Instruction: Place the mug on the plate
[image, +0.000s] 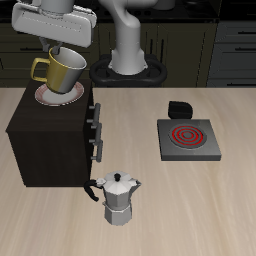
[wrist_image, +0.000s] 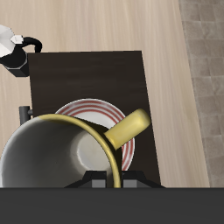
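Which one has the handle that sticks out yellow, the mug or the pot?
The mug: its handle is olive-yellow like its body. The moka pot near the table's front edge is silver with a black handle.

A pale wooden table (image: 200, 215) fills the lower frame, with what seem dark drawer-fronted cabinets (image: 235, 45) across the top.
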